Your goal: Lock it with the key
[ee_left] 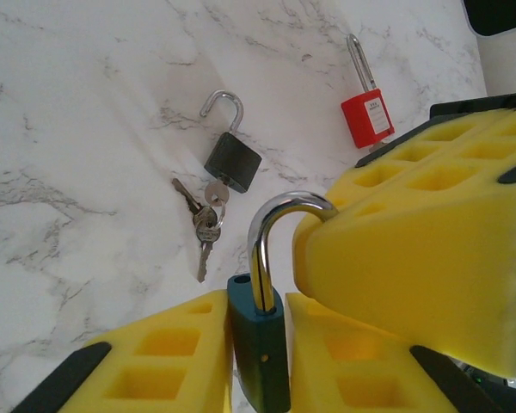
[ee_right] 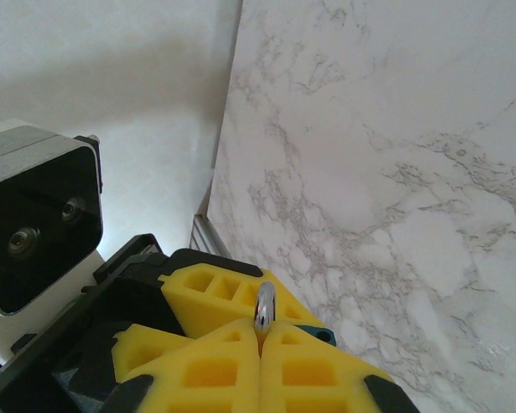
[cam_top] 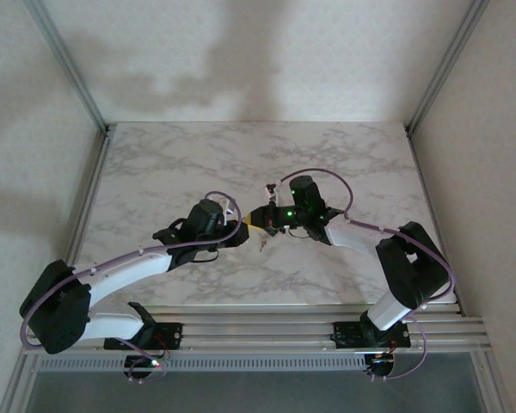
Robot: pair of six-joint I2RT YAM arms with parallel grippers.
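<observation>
Over the middle of the marble desk (cam_top: 189,163) our two arms meet tip to tip, and between them we hold a teal padlock (ee_left: 260,353) clear of the surface. The left tool (ee_left: 260,299) is clenched on the lock's body, its yellow foam fingers (ee_left: 168,357) pressing against either side, with the body standing upright between them. From the body a chrome shackle (ee_left: 279,215) rises and arches over towards our right arm; one leg goes down into the body, while the other end is hidden behind foam, so we cannot tell whether it is seated. The right tool (ee_right: 260,335) is clenched on that shackle, its two yellow fingers meeting around the metal loop just above the teal body. On the desk beyond, well apart from what we hold, lies a black padlock (ee_left: 234,162) with its shackle swung open, and a bunch of keys (ee_left: 205,225) rests against its lower end. Farther off towards the right lies a red padlock (ee_left: 367,119) with a long thin shackle.
</observation>
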